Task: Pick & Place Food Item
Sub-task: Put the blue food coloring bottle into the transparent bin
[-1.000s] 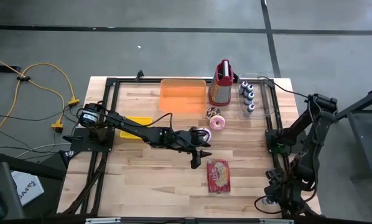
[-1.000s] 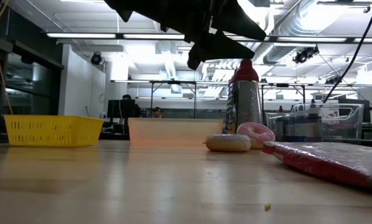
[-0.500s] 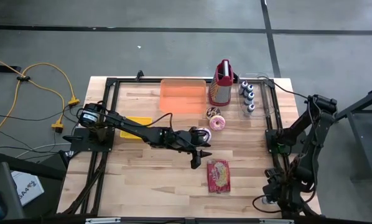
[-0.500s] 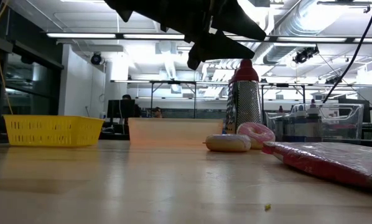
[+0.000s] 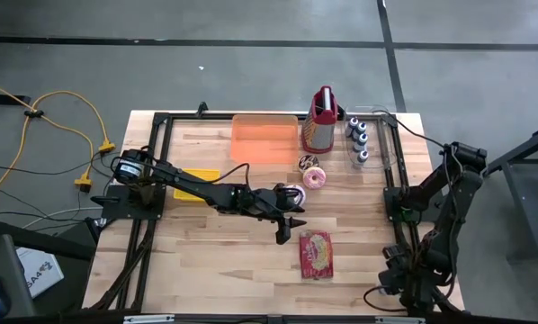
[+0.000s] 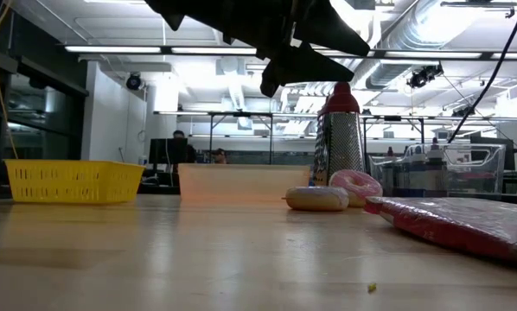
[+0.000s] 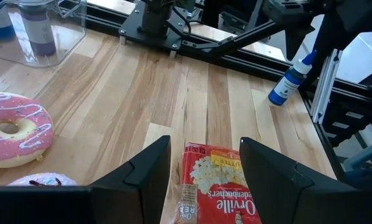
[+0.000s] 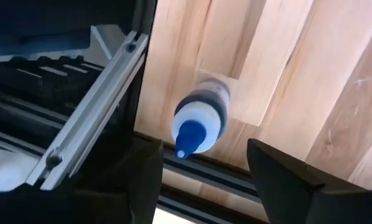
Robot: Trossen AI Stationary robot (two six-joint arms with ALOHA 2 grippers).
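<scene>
Jaws of the left gripper (image 7: 201, 180) stand spread, empty, high above the table, the red popcorn packet (image 7: 217, 186) lying beyond them.

You see two black jointed arms, the left arm (image 5: 206, 191) and the right arm (image 5: 440, 202), on black frame bases. Each tool has two broad, flat, matte black fingers (image 7: 150, 171) with angular edges.
</scene>
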